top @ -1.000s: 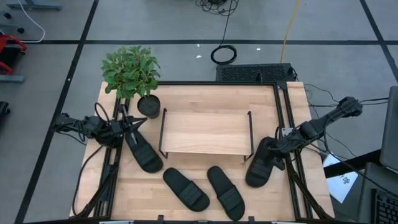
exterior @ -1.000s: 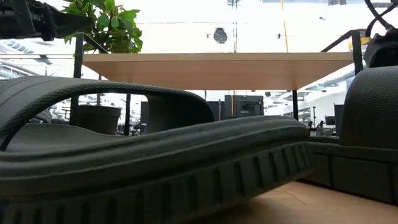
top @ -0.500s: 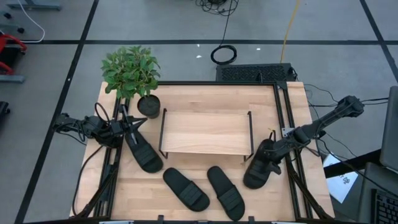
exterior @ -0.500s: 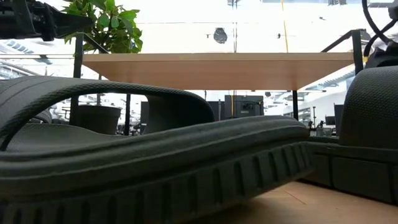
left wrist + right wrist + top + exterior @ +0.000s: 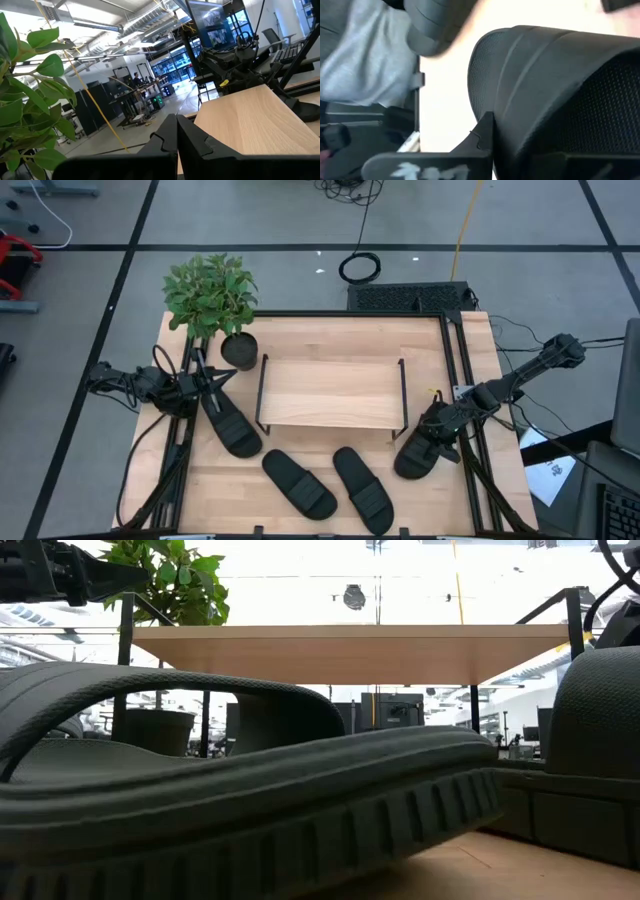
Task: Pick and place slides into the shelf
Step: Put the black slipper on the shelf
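Four black slides lie on the table around the shelf (image 5: 330, 393). One slide (image 5: 232, 425) is left of it, two slides (image 5: 298, 483) (image 5: 362, 488) lie near the front edge, and the fourth slide (image 5: 418, 450) lies at the shelf's right frame. My right gripper (image 5: 438, 428) reaches down onto this fourth slide, shut on its strap (image 5: 555, 75). My left gripper (image 5: 220, 376) hovers shut beside the plant pot (image 5: 240, 350), holding nothing (image 5: 176, 135). My right gripper holds the fourth slide by the edge of its strap (image 5: 505, 125). One finger (image 5: 481, 136) shows outside the strap, and the strap hides the other. The fingers slant down from the table's right side. The slide's sole (image 5: 410, 465) stays on the table.
A leafy plant (image 5: 208, 292) in a black pot stands at the far left corner. The shelf's wire side frames (image 5: 403, 395) stand close to the held slide. In the low view one near slide (image 5: 250, 800) fills the foreground, with the shelf's board (image 5: 350, 645) behind it.
My right gripper has sunk a little toward the fourth slide, tipped further downward, and shut on its strap. The slide has shifted slightly on the table.
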Robot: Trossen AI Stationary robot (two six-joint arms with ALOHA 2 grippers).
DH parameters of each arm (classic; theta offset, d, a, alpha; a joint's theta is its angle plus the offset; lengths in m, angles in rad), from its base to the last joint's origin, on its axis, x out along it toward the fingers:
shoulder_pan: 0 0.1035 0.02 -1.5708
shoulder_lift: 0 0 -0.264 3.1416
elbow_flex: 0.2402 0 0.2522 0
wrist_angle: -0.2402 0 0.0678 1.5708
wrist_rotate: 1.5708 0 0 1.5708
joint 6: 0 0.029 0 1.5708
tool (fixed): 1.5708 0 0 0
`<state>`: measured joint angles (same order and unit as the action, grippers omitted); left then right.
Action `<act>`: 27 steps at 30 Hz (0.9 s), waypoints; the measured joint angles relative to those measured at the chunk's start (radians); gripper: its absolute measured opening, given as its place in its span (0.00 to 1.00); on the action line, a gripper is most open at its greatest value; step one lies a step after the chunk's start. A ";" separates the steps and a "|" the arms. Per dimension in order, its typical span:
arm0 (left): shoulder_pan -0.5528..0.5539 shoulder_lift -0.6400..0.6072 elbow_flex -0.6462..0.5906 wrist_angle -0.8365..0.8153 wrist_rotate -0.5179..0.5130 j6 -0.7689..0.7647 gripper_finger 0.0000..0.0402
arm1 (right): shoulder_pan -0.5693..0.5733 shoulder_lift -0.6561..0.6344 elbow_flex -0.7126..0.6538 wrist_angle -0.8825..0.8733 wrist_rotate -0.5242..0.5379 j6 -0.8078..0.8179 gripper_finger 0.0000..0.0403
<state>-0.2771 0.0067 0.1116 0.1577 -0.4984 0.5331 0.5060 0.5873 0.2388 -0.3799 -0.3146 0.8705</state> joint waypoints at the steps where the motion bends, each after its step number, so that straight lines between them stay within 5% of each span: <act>1: 0.000 0.000 0.000 0.000 0.000 0.000 0.00 | 0.000 0.000 0.025 -0.064 0.011 -0.003 0.02; 19: 0.000 0.000 0.000 0.001 0.000 -0.008 0.00 | 0.000 0.013 0.607 -0.842 0.252 -0.089 0.00; 27: 0.000 0.000 0.000 -0.004 0.000 -0.008 0.00 | 0.000 0.053 0.827 -1.013 0.338 -0.149 0.00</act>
<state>-0.2771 0.0064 0.1116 0.1537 -0.4984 0.5252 0.5060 0.6400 1.0658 -1.3930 0.0236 0.7218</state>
